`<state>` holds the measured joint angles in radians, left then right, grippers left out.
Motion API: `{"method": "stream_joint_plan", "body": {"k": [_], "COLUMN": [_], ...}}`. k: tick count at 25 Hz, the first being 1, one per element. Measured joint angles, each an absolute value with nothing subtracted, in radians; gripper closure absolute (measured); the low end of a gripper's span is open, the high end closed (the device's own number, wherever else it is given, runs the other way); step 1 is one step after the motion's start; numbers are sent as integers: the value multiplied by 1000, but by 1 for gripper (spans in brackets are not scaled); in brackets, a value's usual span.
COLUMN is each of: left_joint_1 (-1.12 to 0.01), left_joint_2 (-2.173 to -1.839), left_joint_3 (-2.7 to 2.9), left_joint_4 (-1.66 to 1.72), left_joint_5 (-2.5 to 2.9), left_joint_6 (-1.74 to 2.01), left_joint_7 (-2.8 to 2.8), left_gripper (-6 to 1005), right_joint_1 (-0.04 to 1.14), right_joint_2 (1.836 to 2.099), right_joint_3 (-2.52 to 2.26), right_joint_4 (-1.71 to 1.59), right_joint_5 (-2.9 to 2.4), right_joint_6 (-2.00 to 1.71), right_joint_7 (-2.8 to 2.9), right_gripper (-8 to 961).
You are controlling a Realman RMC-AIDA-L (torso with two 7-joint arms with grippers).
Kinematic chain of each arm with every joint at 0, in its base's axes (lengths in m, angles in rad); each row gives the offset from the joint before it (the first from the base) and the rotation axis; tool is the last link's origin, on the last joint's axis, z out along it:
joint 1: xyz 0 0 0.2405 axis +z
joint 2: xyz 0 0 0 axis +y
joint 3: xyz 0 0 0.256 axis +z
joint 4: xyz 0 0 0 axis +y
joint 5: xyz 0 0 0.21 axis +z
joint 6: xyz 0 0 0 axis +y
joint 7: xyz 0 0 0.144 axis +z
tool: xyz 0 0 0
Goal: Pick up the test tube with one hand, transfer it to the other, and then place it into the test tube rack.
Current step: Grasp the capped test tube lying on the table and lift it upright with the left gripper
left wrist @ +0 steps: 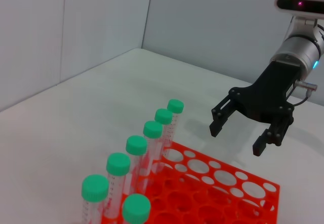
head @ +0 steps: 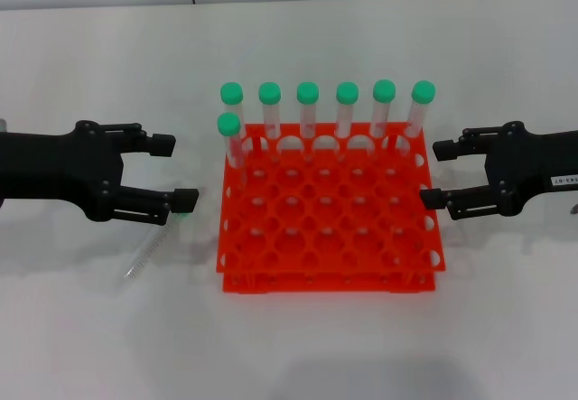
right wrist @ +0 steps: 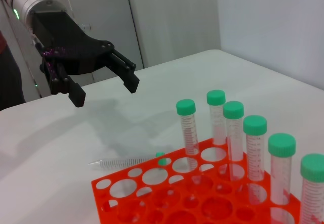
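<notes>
Beside the test tube rack [head: 330,228], test tube [head: 152,249] lying, left tool [head: 180,173] open above

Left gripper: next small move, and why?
Probably lower the left gripper onto the test tube lying flat on the table beside the test tube rack. Its fingers are open and empty, and in the right wrist view it hangs above the tube, not touching it. The right gripper waits open across the rack.

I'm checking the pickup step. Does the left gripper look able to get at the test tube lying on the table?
Probably yes. The left gripper hangs open above the test tube, which lies flat on the table beside the test tube rack, nothing between them.
</notes>
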<state>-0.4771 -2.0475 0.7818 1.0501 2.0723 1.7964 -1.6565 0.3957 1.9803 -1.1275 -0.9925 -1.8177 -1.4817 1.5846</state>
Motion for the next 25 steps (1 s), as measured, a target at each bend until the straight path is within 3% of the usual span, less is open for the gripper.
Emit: {"method": "stream_joint_plan", "body": {"k": [25], "left_joint_1": [-483], "left_joint_2": [-2037], "left_joint_3": [784], "left_joint_4": [1052], "left_joint_5": [2083], "left_joint_6": [1792], "left_joint_7": [-1667], "left_gripper": [115], "right_joint_1": [400], "right_joint_2": [1982], "right_joint_3": [-1127], "right_joint_4": [-993], "right_joint_5": [-1818], "right_joint_6": [-1481], "right_joint_7": [1585], "right_gripper": [199]}}
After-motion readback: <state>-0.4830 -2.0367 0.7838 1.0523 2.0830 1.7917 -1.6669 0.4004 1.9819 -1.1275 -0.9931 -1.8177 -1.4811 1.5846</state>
